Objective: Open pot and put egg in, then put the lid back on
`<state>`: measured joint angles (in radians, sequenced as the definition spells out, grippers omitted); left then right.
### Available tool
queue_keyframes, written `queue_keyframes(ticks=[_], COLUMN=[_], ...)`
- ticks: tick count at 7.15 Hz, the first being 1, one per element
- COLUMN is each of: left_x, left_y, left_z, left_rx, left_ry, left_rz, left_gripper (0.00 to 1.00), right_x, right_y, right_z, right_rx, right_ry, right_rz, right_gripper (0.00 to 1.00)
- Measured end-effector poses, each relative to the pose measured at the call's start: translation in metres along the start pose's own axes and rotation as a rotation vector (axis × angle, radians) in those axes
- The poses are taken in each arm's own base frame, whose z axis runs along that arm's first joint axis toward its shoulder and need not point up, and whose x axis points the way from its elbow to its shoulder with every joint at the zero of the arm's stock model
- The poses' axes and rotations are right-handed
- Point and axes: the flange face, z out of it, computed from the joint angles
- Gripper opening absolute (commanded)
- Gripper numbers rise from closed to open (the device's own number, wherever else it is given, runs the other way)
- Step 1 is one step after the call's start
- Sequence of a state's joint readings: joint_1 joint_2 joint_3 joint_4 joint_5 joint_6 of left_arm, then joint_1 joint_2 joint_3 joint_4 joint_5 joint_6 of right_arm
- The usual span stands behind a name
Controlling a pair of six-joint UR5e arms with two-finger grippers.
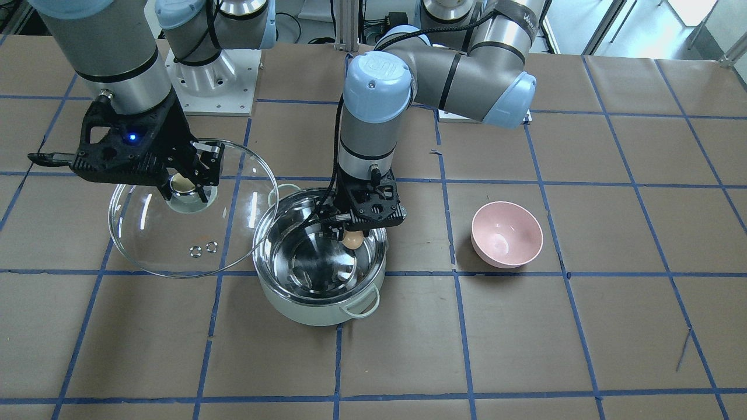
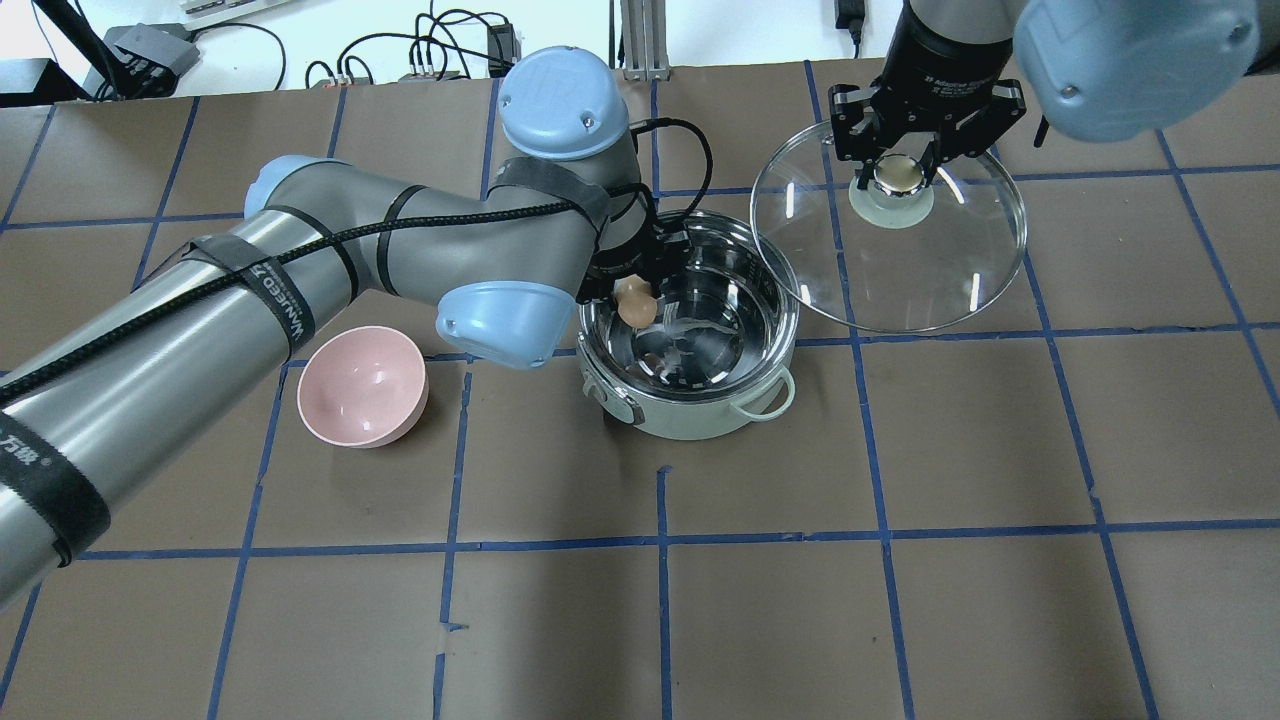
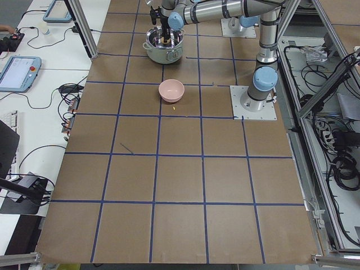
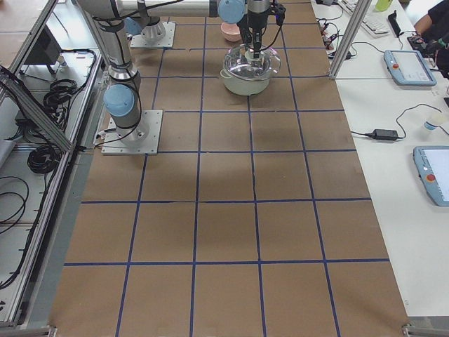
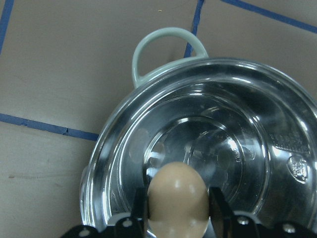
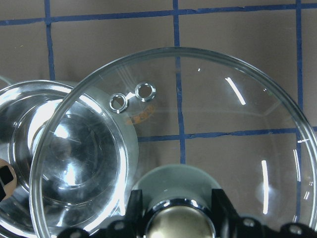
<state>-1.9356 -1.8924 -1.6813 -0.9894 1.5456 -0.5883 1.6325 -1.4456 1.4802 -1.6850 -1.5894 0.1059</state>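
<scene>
The mint-green pot point(image 1: 318, 308) stands open mid-table, its steel inside empty; it also shows in the overhead view point(image 2: 700, 420) and the left wrist view point(image 5: 257, 148). My left gripper point(image 1: 352, 238) is shut on the tan egg point(image 1: 352, 239) and holds it above the pot's inside near the rim; the egg also shows in the overhead view point(image 2: 634, 301) and the left wrist view point(image 5: 177, 198). My right gripper point(image 2: 898, 175) is shut on the knob of the glass lid point(image 2: 900, 270) and holds it raised beside the pot, its edge overlapping the rim. The lid point(image 1: 175, 245) also fills the right wrist view point(image 6: 198, 124).
A pink bowl point(image 1: 506, 234) sits on the table on the robot's left of the pot, also in the overhead view point(image 2: 363, 386). The brown table surface point(image 1: 408, 350) carries a blue tape grid. The arms' base plates stand at the robot's edge.
</scene>
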Motion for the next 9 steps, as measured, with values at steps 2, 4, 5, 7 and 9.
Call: queue_keyframes(ticks=[2,4,5,7,9], left_x=[-0.001,-0.003,-0.004,-0.005,-0.029], left_y=[0.000,0.001,0.001,-0.004,-0.026], left_z=[0.013,0.024,0.025,0.015,-0.026], left_rx=[-0.015,-0.027,-0.028,-0.012,0.032], left_ry=[-0.016,-0.035,-0.039,-0.029,-0.002], left_rz=[0.004,0.015,0.018,0.029,0.015], left_gripper=[0.23,0.54,0.66,0.78,0.82], right_x=[0.000,0.000,0.000,0.000,0.000], right_y=[0.000,0.000,0.000,0.000,0.000], right_z=[0.000,0.000,0.001,0.001,0.002], right_rx=[0.000,-0.001,-0.001,-0.001,-0.001], right_ry=[0.000,0.000,0.000,0.000,0.000], right_rz=[0.000,0.000,-0.001,-0.001,0.000], right_gripper=[0.10,0.10,0.10,0.10,0.10])
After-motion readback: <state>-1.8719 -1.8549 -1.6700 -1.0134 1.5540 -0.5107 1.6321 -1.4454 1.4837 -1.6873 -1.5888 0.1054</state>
